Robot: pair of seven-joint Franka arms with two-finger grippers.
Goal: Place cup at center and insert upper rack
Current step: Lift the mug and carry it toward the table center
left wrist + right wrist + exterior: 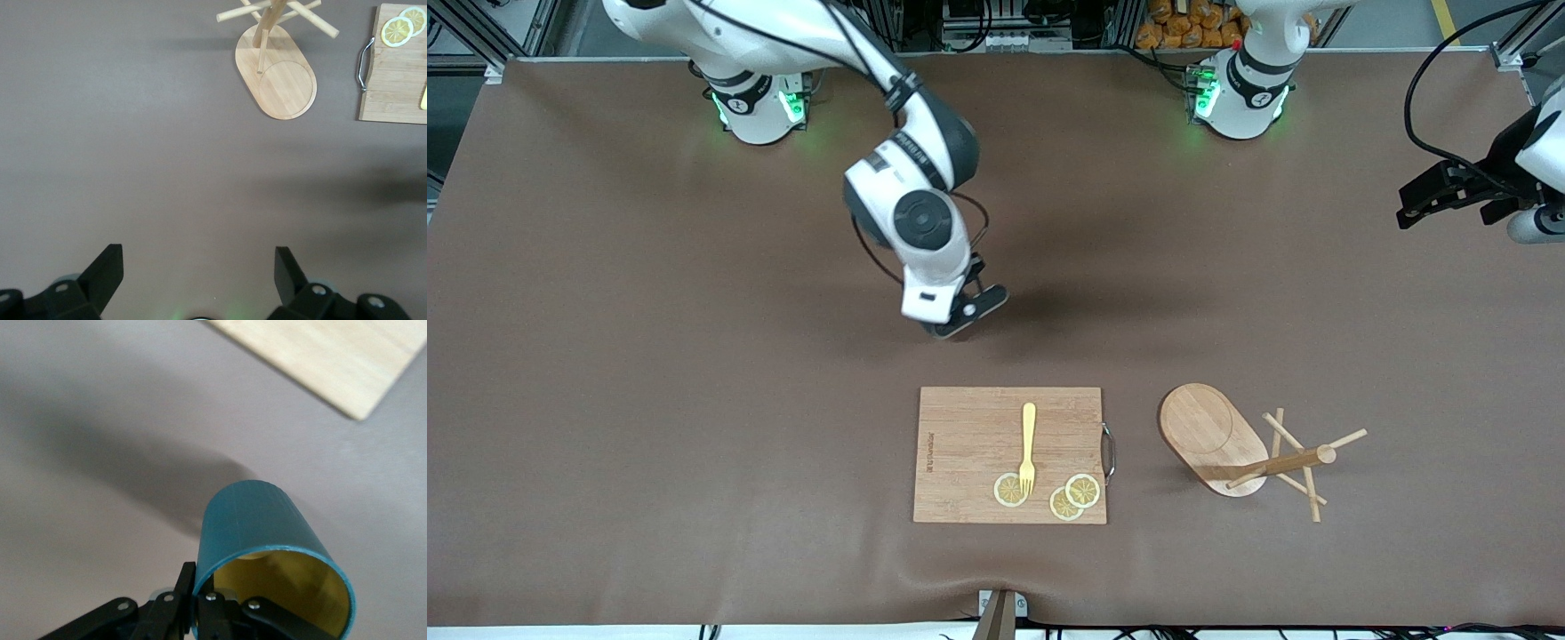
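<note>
My right gripper (200, 579) is shut on the rim wall of the teal cup (257, 520), one finger outside and one inside its yellow interior. In the front view the right gripper (965, 313) hangs over the bare brown mat near the table's middle, and the hand hides the cup. The wooden upper rack (1214, 434) rests on its oval base toward the left arm's end, its pegs fanning out at the top of the post (1280, 462). It also shows in the left wrist view (277, 80). My left gripper (199, 261) waits open and holds nothing, high over that end's table edge (1416, 209).
A bamboo cutting board (969, 444) lies beside the rack, nearer the front camera than the right gripper. On it lie a yellow fork (1029, 440) and lemon slices (1009, 490). The board's corner shows in the right wrist view (333, 353). Brown mat covers the table.
</note>
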